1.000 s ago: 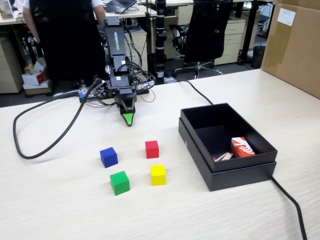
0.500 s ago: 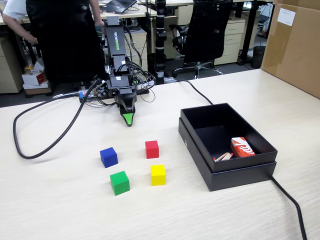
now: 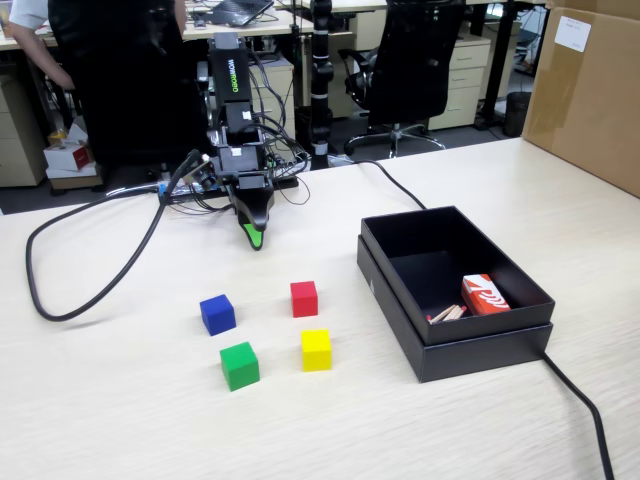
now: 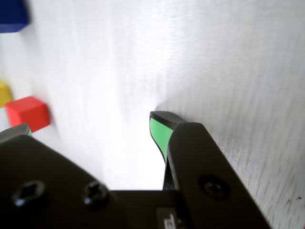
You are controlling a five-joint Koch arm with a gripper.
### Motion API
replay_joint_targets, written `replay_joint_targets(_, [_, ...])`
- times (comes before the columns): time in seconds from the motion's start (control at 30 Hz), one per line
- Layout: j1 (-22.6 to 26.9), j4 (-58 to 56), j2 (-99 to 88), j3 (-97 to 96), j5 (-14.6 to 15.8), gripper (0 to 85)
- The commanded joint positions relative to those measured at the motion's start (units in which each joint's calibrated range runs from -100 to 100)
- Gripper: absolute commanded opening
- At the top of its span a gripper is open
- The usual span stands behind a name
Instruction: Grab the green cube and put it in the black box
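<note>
In the fixed view the gripper (image 3: 256,240) hangs tip-down over the table (image 3: 120,400), upper left of centre, well apart from the green cube (image 3: 239,365), which lies on the table at lower left of centre — nearest the camera of the four cubes. Between them sit the blue cube (image 3: 217,314) just above and left of the green one, the red cube (image 3: 304,298) up and right, and the yellow cube (image 3: 316,349) right beside it.

The wrist view shows the gripper (image 4: 90,121) with a clear gap between its green-lined tips — parted, holding nothing. The green cube is out of that view.

The black box (image 3: 450,355) stands at right, a red-and-white carton (image 3: 484,295) inside.
</note>
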Motion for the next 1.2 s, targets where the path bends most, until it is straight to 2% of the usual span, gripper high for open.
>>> replay_joint_targets(0.0, [-0.2, -6.7, 0.3, 9.3, 0.0, 48.5])
replay_joint_targets(0.07, [-0.5, -18.2, 1.7, 21.0, 0.0, 48.7])
replay_joint_targets(0.13, [-1.0, -22.5, 4.7, 27.4, -0.1, 48.7])
replay_joint_targets(0.27, [-2.2, -37.5, 20.3, 52.0, -0.2, 47.7])
replay_joint_targets(0.4, [-3.2, -43.7, 37.2, 72.5, -0.9, 47.7])
replay_joint_targets(0.73, [-4.3, -44.7, 66.9, 98.1, -2.1, 47.7])
replay_joint_targets(0.97, [-3.9, -44.7, 87.2, 111.4, -4.7, 47.9])
replay_joint_targets(1.17, [-4.0, -44.5, 101.7, 122.0, -5.1, 47.9])
